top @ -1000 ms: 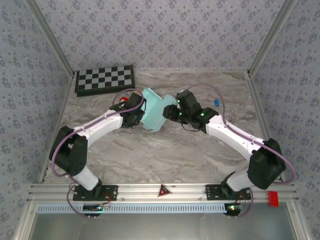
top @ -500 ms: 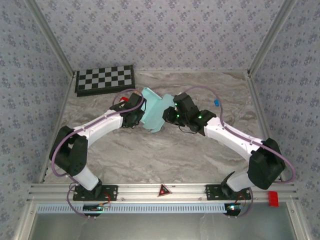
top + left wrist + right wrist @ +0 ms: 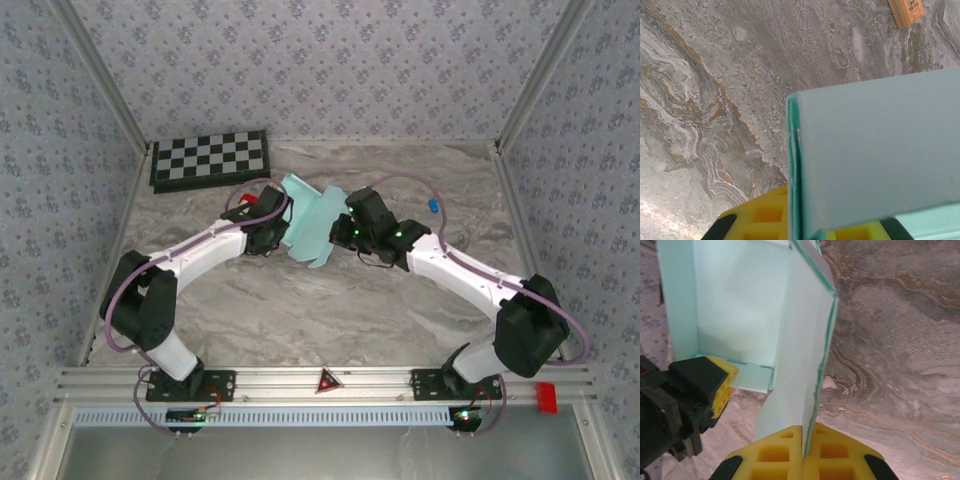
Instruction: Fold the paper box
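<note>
Paper box (image 3: 312,224), pale cyan card, part-folded: held over mid-surface (image 3: 300,305) between left tool (image 3: 283,232) and right tool (image 3: 336,228), each clenched on a panel edge; some walls creased upright, body gaping, closing flaps judged outstanding.

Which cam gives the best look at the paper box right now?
Right wrist: the paper box sits close, its upright panels, folds and inner corner clear, with the right claw shut on one panel's edge. Top external shows the whole paper box, but small. Left wrist shows one flat panel and an edge.
</note>
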Tool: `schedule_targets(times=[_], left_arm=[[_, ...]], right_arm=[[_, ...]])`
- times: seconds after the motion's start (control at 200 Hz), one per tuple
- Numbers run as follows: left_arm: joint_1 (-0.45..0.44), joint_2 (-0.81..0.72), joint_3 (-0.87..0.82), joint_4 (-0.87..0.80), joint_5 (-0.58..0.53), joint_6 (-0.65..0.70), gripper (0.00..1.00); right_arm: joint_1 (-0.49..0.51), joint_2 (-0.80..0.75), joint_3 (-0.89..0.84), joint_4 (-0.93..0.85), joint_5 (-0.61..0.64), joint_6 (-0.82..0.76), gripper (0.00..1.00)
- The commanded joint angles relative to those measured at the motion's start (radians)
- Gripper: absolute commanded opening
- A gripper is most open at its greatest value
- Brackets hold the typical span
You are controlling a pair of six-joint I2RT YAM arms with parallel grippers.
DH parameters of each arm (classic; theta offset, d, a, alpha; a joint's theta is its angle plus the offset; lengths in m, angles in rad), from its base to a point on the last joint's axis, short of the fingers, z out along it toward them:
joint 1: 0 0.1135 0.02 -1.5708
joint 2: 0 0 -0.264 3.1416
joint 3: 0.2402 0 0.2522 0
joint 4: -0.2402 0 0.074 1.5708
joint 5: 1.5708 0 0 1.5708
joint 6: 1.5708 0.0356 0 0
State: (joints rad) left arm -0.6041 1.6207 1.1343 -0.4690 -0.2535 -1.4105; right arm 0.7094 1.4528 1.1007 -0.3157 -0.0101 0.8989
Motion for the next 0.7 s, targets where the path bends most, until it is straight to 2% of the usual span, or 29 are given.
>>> schedule_targets(times=[0.0, 0.065, 0.16, 0.305, 0.365, 0.54, 0.62, 0.695], left_arm=[[-0.009, 0.01, 0.026, 0.0, 0.037, 0.019, 0.21], [-0.009, 0.014, 0.024, 0.005, 0.051, 0.027, 0.32], [-0.008, 0.016, 0.019, 0.018, 0.069, 0.05, 0.42], [-0.012, 0.006, 0.024, 0.022, 0.069, 0.104, 0.67], [-0.016, -0.003, 0.024, 0.03, 0.07, 0.141, 0.73], [-0.025, -0.043, 0.018, 0.041, 0.064, 0.25, 0.82], [-0.025, -0.071, 0.006, 0.04, 0.055, 0.293, 0.82], [-0.023, -0.098, -0.004, 0.033, 0.033, 0.34, 0.82]], right_arm=[[-0.001, 0.029, 0.04, -0.064, 0.041, -0.016, 0.01], [-0.002, 0.04, 0.056, -0.09, 0.041, -0.02, 0.01], [-0.009, 0.053, 0.075, -0.12, 0.035, -0.041, 0.0], [-0.024, 0.071, 0.122, -0.166, 0.026, -0.075, 0.0], [-0.033, 0.082, 0.14, -0.193, 0.02, -0.094, 0.0], [-0.063, 0.125, 0.22, -0.281, -0.019, -0.198, 0.0], [-0.08, 0.161, 0.296, -0.387, -0.04, -0.261, 0.0], [-0.09, 0.197, 0.373, -0.485, -0.053, -0.385, 0.0]])
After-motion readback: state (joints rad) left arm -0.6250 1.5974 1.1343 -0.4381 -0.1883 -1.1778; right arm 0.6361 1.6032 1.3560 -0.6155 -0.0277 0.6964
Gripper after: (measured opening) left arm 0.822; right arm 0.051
